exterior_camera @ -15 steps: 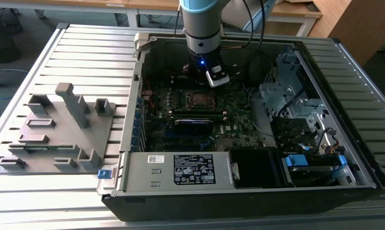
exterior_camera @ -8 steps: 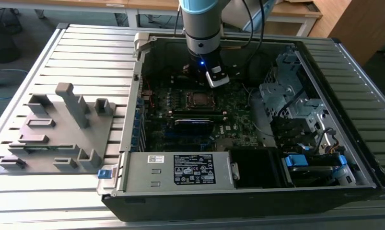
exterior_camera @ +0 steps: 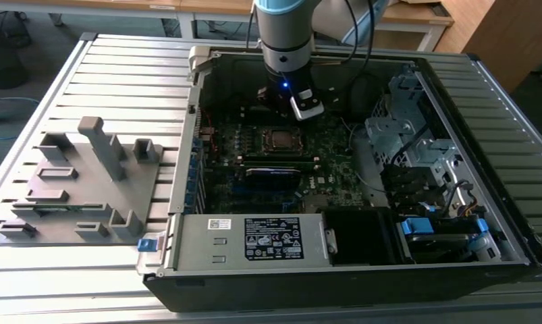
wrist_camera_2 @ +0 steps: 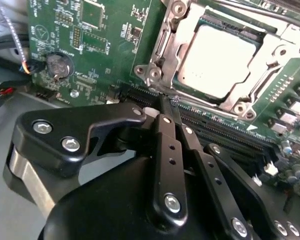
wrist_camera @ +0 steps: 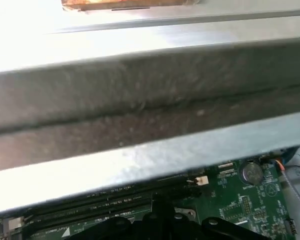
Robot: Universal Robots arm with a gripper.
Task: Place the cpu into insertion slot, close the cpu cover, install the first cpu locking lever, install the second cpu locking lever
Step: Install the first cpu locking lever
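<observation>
— How do the jaws stand?

— In the second wrist view the gripper (wrist_camera_2: 169, 102) has its two black fingers (wrist_camera_2: 165, 140) lying together, so that the tips meet. A small glint of metal sits right at the tips. Whether anything thin is pinched there, I cannot tell.

— And where are the tips?

— Low over the board, just beside the rim of the insertion slot (wrist_camera_2: 155, 70), on the side that faces the long black memory slots (wrist_camera_2: 215, 125).

— The cpu?

— The cpu (wrist_camera_2: 217, 60) lies flat in the slot, its silver-grey face up. The cpu cover (wrist_camera_2: 185, 42) is down over it; the frame lies around the face, which shows through the cut-out.

— The locking levers?

— Thin metal runs along the socket's sides, but I cannot tell whether it is latched.

— What lies around the socket?

— The green motherboard (wrist_camera_2: 105, 45), with a round coin battery (wrist_camera_2: 57, 65) well apart from the socket. Red and black wires (wrist_camera_2: 5, 90) sit past the board's edge.

— And from outside?

— In the exterior view the arm (exterior_camera: 284, 34) comes straight down into the open computer case (exterior_camera: 343, 290), which lies on its side on a slatted metal table (exterior_camera: 117, 74). Inside the case, a labelled power supply (exterior_camera: 252, 239) sits along the near wall. A grey moulded fixture (exterior_camera: 82, 182) rests on the table beside the case, toward the exterior view's left.
</observation>
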